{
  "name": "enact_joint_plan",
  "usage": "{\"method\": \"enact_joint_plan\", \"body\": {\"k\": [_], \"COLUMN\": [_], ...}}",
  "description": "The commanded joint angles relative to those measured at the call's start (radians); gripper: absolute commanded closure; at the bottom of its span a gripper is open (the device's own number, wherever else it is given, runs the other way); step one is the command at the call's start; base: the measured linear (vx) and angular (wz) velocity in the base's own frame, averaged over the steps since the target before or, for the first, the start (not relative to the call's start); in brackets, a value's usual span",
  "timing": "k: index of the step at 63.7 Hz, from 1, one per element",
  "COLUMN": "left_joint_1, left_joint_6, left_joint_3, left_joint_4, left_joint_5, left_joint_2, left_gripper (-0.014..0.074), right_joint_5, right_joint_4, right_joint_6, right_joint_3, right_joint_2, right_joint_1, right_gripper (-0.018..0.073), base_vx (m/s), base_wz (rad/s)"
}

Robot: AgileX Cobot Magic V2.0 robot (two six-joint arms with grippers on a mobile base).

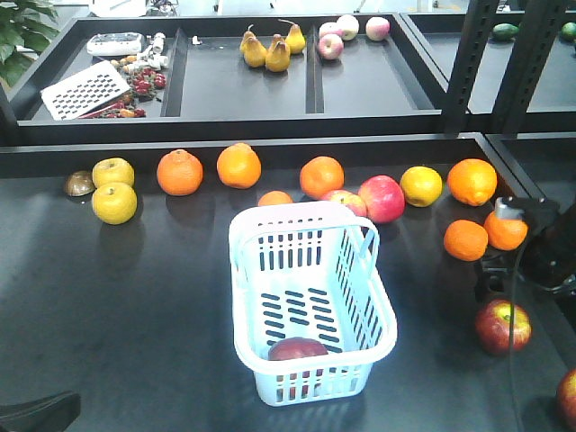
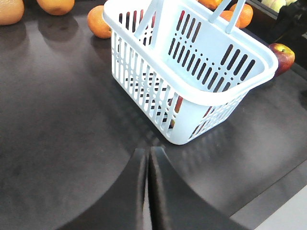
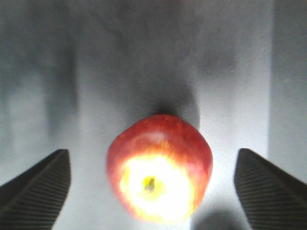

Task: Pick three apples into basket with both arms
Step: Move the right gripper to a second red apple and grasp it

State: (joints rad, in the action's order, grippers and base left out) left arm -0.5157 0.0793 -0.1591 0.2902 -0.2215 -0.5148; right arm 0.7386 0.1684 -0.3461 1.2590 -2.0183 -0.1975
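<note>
The pale blue-white basket stands mid-table with one dark red apple inside at its near end. A second apple lies on the table to the right, just below my right arm. In the right wrist view that apple sits stem-up between the wide-apart fingers of my right gripper, which is open and not touching it. A third apple shows at the bottom right edge. My left gripper is shut on nothing, low over the table just short of the basket's corner.
Oranges, yellow fruits and two pink-red apples line the table behind the basket. Two more oranges lie close to the right arm. A raised ledge and a shelf of trays with pears close off the back.
</note>
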Motion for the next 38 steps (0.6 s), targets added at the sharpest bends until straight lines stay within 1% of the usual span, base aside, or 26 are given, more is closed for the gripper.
{"method": "enact_joint_plan", "body": {"k": [1, 15, 18, 22, 26, 34, 38], "left_joint_1": [0.002, 0.002, 0.002, 0.002, 0.002, 0.002, 0.002], "left_joint_6": [-0.006, -0.006, -0.006, -0.006, -0.006, -0.006, -0.006], "left_joint_3": [-0.025, -0.025, -0.025, -0.025, -0.025, -0.025, -0.025], "left_joint_4": [0.011, 0.011, 0.011, 0.011, 0.011, 0.011, 0.011], "left_joint_5": [0.07, 0.07, 0.07, 0.07, 0.07, 0.07, 0.07], "left_joint_2": [0.0, 0.0, 0.0, 0.0, 0.0, 0.0, 0.0], "left_gripper": [0.0603, 0.0603, 0.0603, 0.0603, 0.0603, 0.0603, 0.0603], "right_joint_5": [0.0, 0.006, 0.004, 0.013, 0.019, 0.024, 0.04], "right_joint_4": [-0.015, -0.018, -0.018, -0.016, -0.014, 0.0, 0.032], "right_joint_6": [0.014, 0.017, 0.015, 0.009, -0.002, -0.01, -0.049], "right_joint_3": [0.029, 0.029, 0.029, 0.029, 0.029, 0.029, 0.029], "right_joint_2": [0.018, -0.058, -0.065, -0.066, -0.057, 0.0, 0.043], "right_joint_1": [0.002, 0.002, 0.002, 0.002, 0.003, 0.003, 0.003], "right_gripper": [-0.0051, -0.0039, -0.0026, 0.0015, 0.0087, 0.0347, 0.0481], "base_vx": [0.0, 0.0, 0.0, 0.0, 0.0, 0.0, 0.0], "base_wz": [0.0, 0.0, 0.0, 0.0, 0.0, 0.0, 0.0]}}
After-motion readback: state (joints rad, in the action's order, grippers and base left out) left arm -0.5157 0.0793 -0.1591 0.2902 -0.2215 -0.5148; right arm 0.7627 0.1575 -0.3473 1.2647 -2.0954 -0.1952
